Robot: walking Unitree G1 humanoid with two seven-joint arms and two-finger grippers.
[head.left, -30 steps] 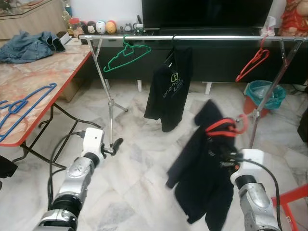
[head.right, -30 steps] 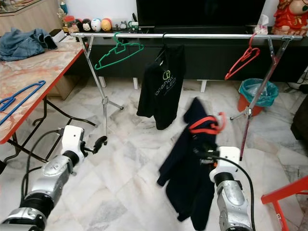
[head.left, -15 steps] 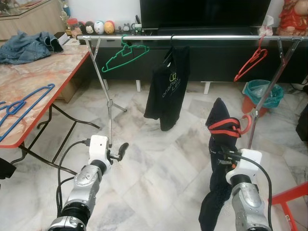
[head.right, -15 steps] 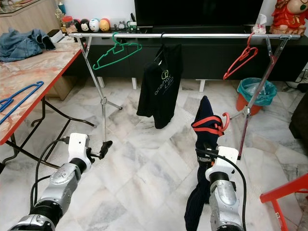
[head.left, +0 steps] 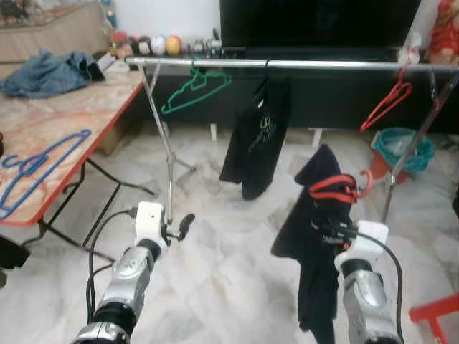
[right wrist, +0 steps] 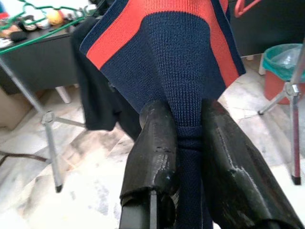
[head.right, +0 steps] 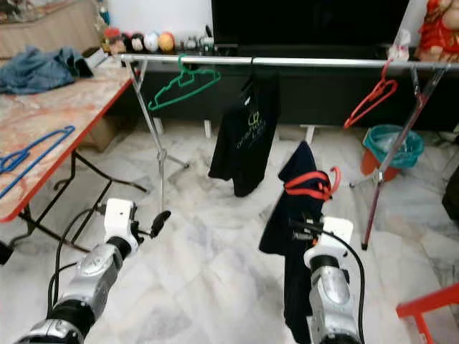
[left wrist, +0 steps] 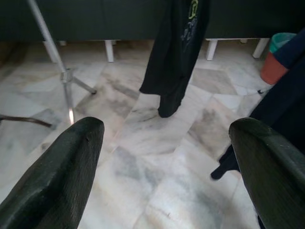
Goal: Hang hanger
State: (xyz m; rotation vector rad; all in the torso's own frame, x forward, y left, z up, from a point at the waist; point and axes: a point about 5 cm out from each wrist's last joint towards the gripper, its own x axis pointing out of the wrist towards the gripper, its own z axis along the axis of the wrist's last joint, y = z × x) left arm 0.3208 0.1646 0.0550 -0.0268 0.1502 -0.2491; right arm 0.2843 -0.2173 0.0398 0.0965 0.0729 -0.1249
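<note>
- Your right gripper (right wrist: pixel 183 143): fingers clamped on the navy sweater (head.left: pixel 315 236) with its red hanger (head.left: pixel 337 188), below the rail (head.left: pixel 287 64).
- Your left gripper (left wrist: pixel 167 157): fingers spread wide, holding nothing.

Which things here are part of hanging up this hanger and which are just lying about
Part of the job:
right hand, shut on the navy garment
red hanger inside that garment
clothes rail

Just lying about:
green hanger
black shirt
blue hangers and denim clothes on the table
teal bin
</note>
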